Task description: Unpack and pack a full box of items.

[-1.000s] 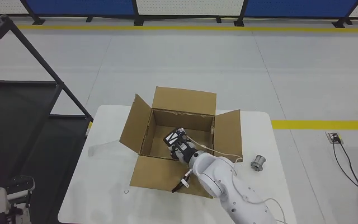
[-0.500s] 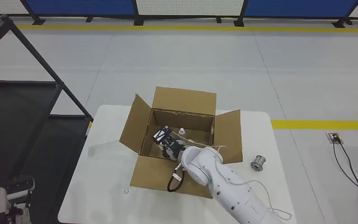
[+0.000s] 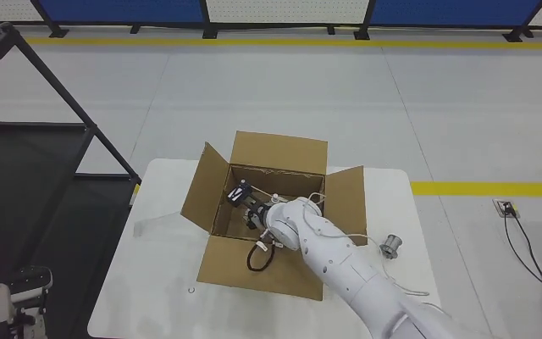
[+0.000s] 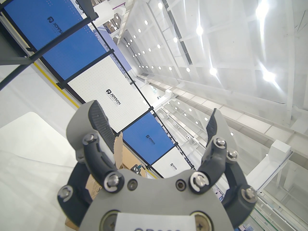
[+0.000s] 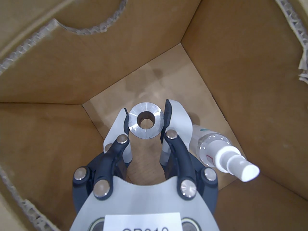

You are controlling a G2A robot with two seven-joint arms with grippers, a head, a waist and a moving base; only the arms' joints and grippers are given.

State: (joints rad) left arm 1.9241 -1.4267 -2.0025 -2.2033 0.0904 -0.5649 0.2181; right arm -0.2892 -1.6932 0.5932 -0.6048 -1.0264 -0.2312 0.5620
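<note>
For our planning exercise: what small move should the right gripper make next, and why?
Probably lower a little further and open to release the ring in the box: the right gripper seems clamped on the metal ring, low inside the cardboard box, with a spray bottle close beside it.

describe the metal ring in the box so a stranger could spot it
Find the open cardboard box on the white table and look inside. Gripped in the right end effector is the metal ring: a short silver cylinder with a round centre hole, unlike the clear spray bottle with a white nozzle beside it.
</note>
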